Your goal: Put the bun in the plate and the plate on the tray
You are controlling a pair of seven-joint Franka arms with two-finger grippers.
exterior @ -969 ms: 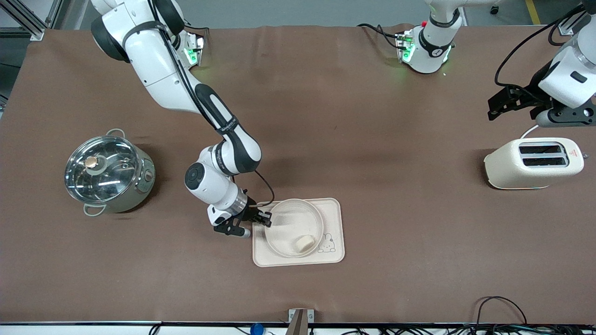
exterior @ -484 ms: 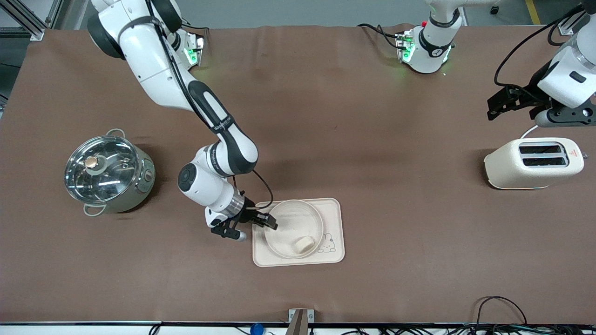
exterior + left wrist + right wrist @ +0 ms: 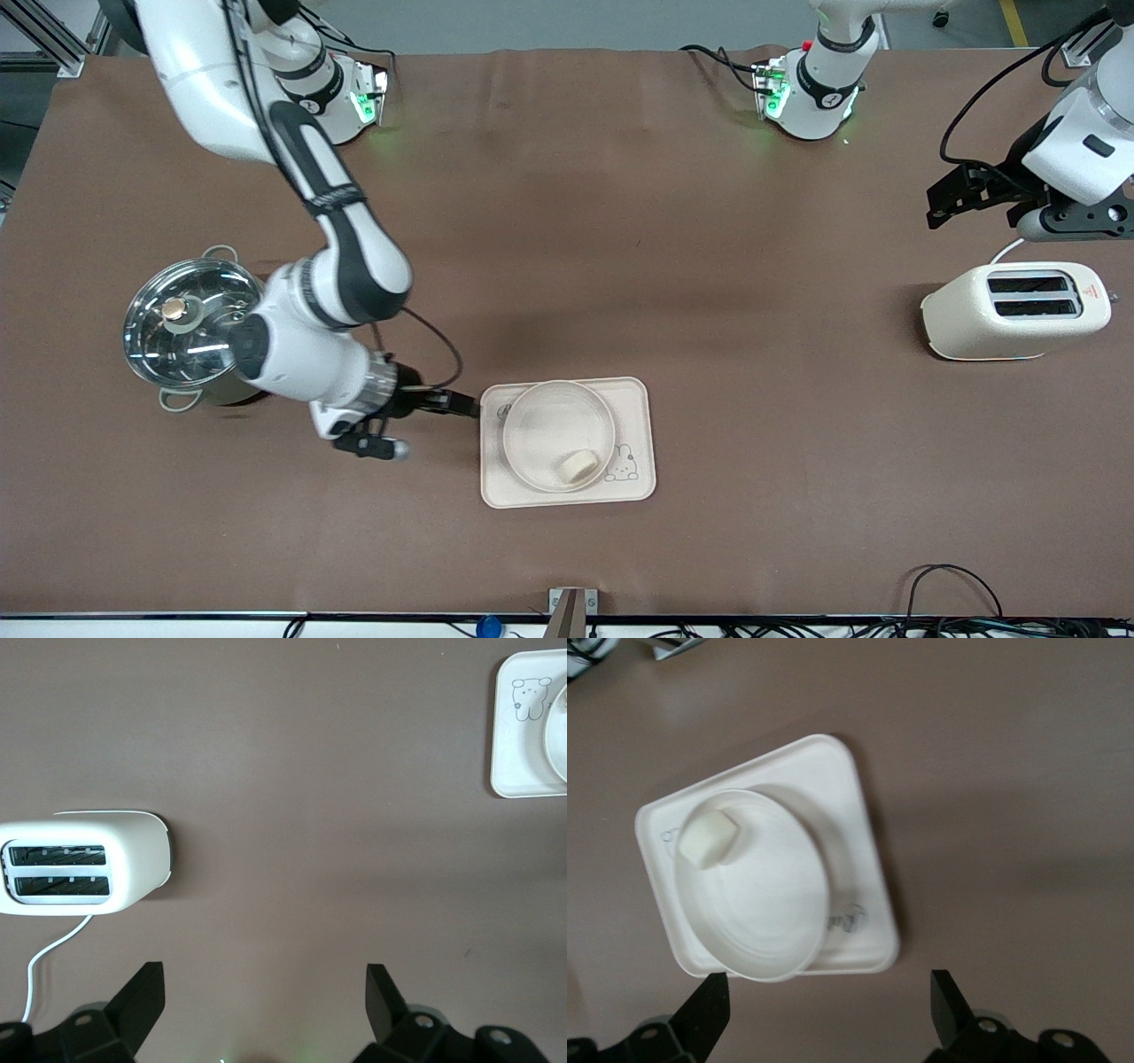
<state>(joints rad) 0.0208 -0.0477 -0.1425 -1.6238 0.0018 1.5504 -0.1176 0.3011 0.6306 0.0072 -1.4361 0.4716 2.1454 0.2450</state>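
The cream rectangular tray (image 3: 633, 408) with a bunny drawing lies on the brown table. The round cream-white plate (image 3: 549, 416) sits on it, with the small pale bun (image 3: 580, 463) in the plate near its rim. They also show in the right wrist view: tray (image 3: 850, 815), plate (image 3: 762, 904), bun (image 3: 707, 839). My right gripper (image 3: 454, 406) is open and empty, just beside the tray's edge toward the right arm's end. My left gripper (image 3: 961, 197) is open and empty, held up near the toaster; the left arm waits. A tray corner shows in the left wrist view (image 3: 518, 735).
A steel pot with a glass lid (image 3: 199, 330) stands toward the right arm's end, next to the right arm's wrist. A cream two-slot toaster (image 3: 1014, 312) stands toward the left arm's end; it also shows in the left wrist view (image 3: 84, 864). Cables lie along the table's near edge.
My right gripper has let go of the plate's rim and drawn back off the tray toward the pot. The plate with the bun stays on the tray. The left arm has not moved.
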